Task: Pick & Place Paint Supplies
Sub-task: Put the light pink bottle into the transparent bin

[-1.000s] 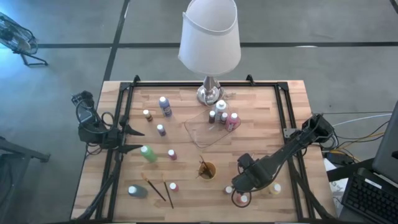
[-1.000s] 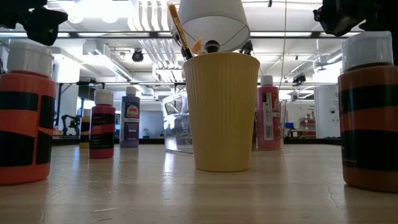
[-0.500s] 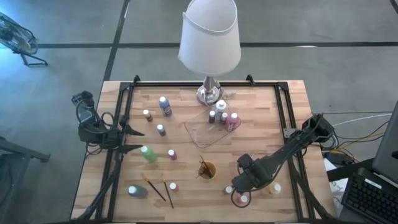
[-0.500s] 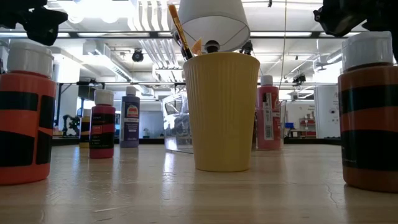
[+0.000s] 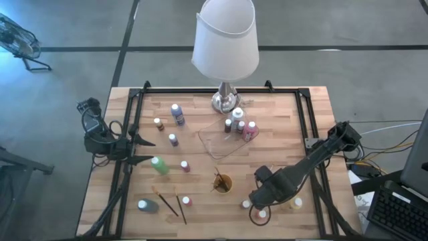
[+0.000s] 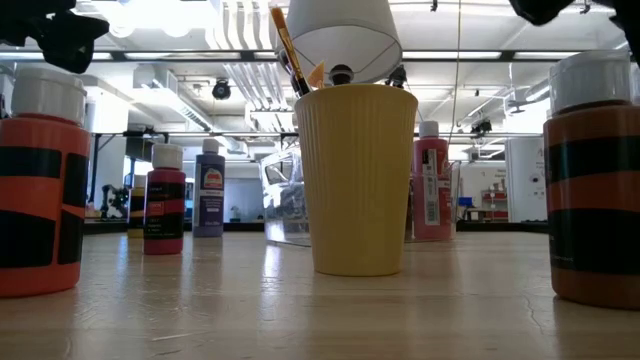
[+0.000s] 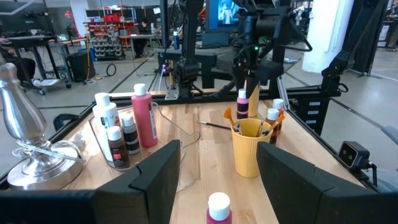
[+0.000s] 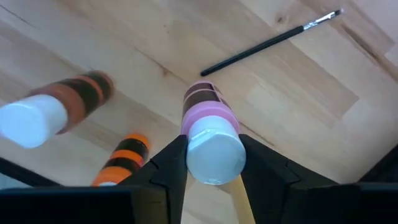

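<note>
My right gripper [image 5: 258, 198] hangs over the table's near right part, shut on a pink paint bottle [image 8: 202, 102]. The same bottle [image 7: 242, 104] shows in the left wrist view below the right gripper, behind the yellow cup [image 7: 250, 144]. Two orange-and-black bottles [image 8: 59, 107] [image 8: 121, 157] stand beside it. My left gripper [image 5: 143, 150] waits open at the left edge, near a green bottle [image 5: 159, 165]. More bottles [image 5: 176, 112] stand across the table's left half. Two brushes [image 5: 165, 201] lie near the near edge. My right gripper pinches the pink bottle by its white cap [image 8: 213, 154], one finger [image 8: 166, 169] on each side. The fingers come from above, pointing down. The bottle hangs upright below them; whether its base is off the table, I cannot tell.
A lamp [image 5: 226, 41] stands at the far edge, its base [image 5: 226, 100] beside a clear tray [image 5: 221, 142] holding four bottles [image 5: 251, 128]. The yellow cup [image 5: 223, 183] holds brushes. A loose brush [image 8: 273, 40] lies near the held bottle. A black frame [image 5: 309, 127] rims the table.
My right gripper has moved up: in the low view it has nearly left the picture's top edge. Everything else has stayed where it was.
</note>
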{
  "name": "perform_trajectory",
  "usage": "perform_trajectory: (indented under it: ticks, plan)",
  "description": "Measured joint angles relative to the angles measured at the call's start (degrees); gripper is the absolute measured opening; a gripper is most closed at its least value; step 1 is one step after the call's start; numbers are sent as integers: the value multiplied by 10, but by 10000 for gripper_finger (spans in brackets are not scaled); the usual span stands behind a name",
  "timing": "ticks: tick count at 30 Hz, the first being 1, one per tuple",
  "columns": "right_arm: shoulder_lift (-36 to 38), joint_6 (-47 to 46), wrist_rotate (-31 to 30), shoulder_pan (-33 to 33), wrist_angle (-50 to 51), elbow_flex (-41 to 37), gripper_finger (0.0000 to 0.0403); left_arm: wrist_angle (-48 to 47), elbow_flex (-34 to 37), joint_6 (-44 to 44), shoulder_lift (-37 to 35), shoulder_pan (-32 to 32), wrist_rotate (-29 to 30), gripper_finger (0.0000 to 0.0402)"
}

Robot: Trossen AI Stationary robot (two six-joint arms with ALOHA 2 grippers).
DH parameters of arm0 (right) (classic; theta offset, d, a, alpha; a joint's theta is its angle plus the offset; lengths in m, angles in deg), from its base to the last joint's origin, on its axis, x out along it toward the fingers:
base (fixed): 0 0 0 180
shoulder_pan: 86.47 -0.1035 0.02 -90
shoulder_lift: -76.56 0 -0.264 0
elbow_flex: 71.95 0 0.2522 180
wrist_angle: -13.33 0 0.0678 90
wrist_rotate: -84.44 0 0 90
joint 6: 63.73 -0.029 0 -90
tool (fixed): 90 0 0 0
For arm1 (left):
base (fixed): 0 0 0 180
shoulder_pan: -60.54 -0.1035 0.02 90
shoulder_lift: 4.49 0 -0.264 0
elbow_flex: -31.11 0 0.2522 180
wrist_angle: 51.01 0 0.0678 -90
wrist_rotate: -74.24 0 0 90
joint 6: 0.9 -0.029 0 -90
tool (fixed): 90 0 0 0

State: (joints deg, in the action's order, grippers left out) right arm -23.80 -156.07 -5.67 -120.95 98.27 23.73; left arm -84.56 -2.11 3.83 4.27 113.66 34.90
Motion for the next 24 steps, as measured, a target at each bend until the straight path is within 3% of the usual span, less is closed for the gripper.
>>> perform_trajectory:
  ticks: [5,16,24]
  plan:
    - [2,22,-37,0,12,32,114,0,0,0,0,0,0,218]
    - [5,144,-212,28,46,98,118,0,0,0,0,0,0,218]
    - [5,280,-225,120,49,107,121,0,0,0,0,0,0,218]
